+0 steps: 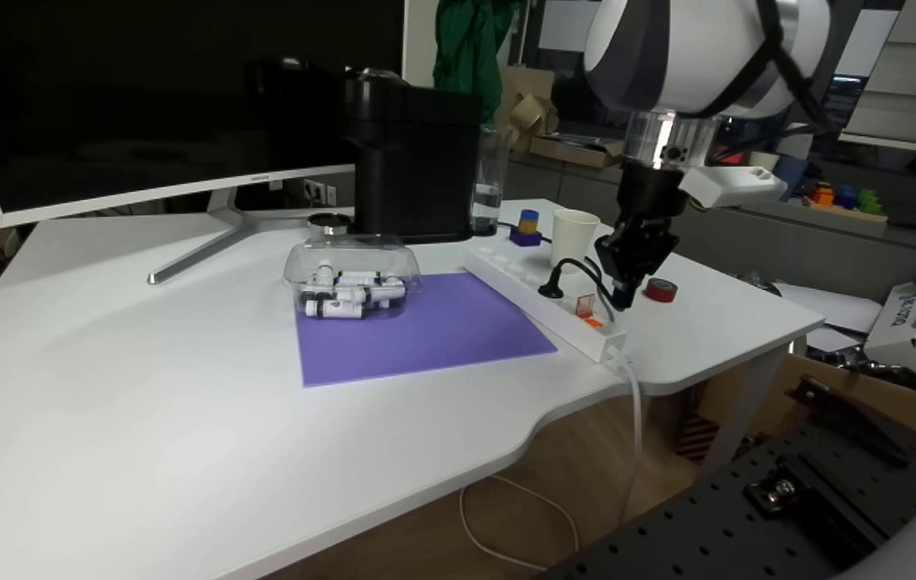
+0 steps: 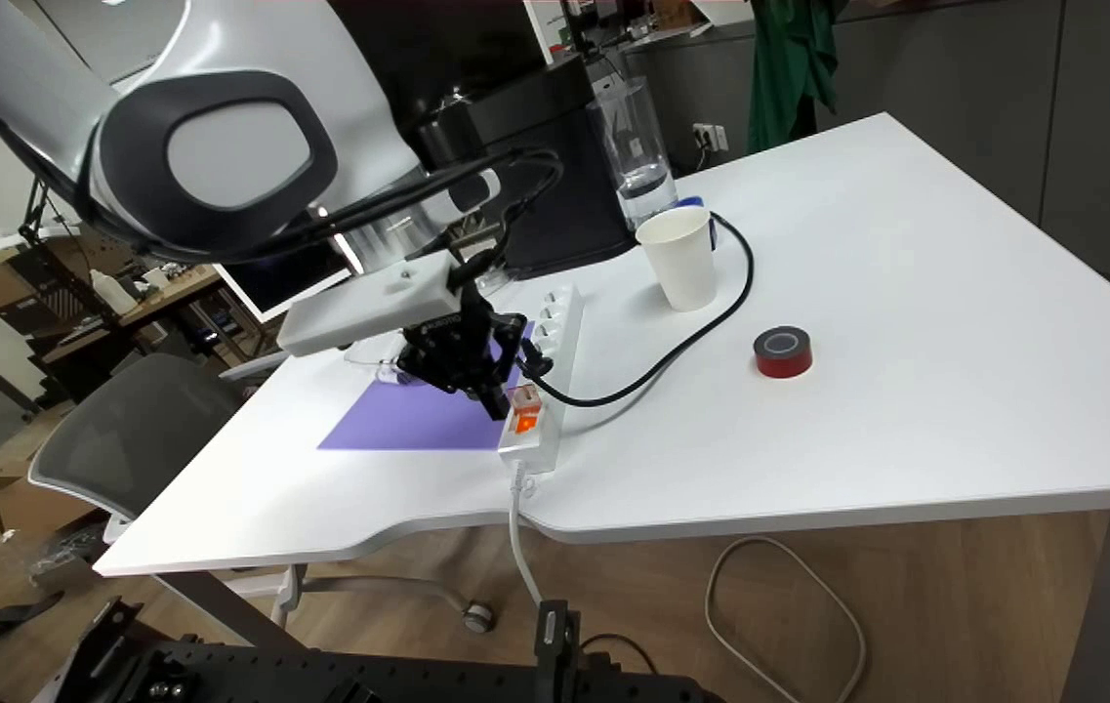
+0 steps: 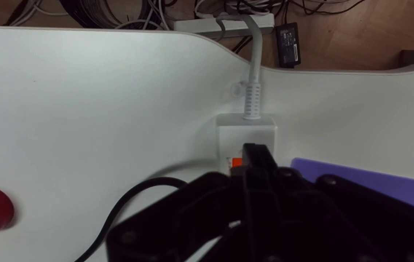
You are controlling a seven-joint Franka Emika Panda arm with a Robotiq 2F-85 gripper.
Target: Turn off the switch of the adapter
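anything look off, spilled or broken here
No spill or damage shows, and the paper cup stands upright. The one odd detail: at one end of the white power strip, a small translucent red flap stands raised beside the orange switch, perhaps a protective cover in its open position.

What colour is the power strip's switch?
Bright orange; the switch shows best in an exterior view.

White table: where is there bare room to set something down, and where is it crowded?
In an exterior view, bare tabletop lies between the monitor stand, the purple mat and the near edge. Another patch lies between the red tape roll and the table's far corner. Crowded: around the power strip, with the gripper, black cable and paper cup close by.
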